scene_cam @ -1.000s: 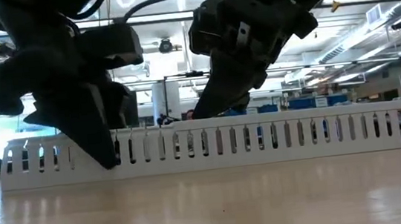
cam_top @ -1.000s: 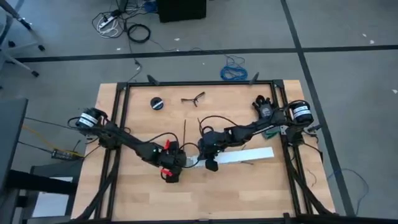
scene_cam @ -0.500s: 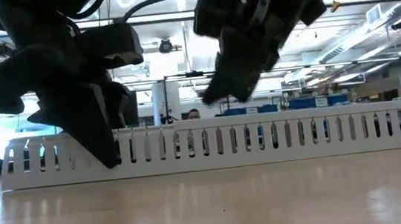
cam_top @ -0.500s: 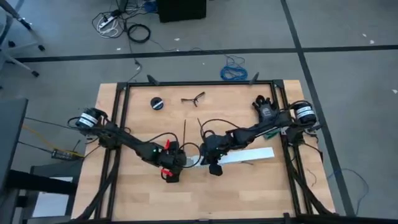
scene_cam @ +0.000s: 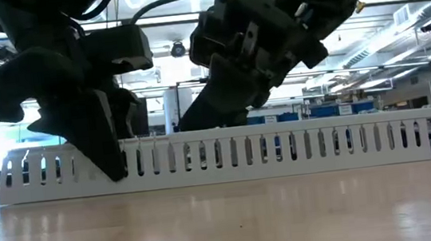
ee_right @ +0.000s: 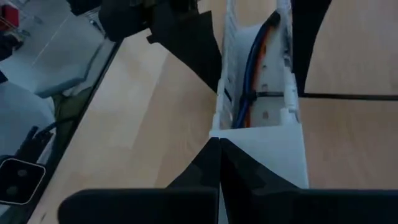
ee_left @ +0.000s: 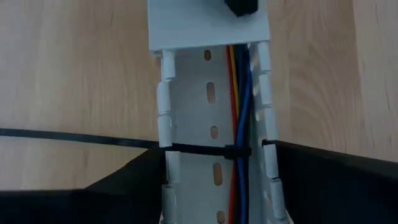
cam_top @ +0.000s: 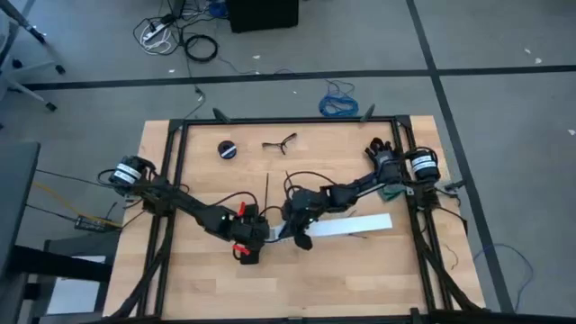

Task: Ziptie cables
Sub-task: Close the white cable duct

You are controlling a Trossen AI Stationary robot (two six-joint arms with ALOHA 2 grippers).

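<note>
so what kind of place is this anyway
Probably a robotics lab or workshop in a big open industrial hall. Long strip ceiling lights and blue storage bins show beyond the light wooden table, and loose coiled cables lie on the grey floor with black tape lines.

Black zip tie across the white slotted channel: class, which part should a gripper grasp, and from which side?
Likely the free tail of the black zip tie, from above: it runs bare over the wooden table, clear of the white slotted channel; its head abuts coloured wires.
</note>
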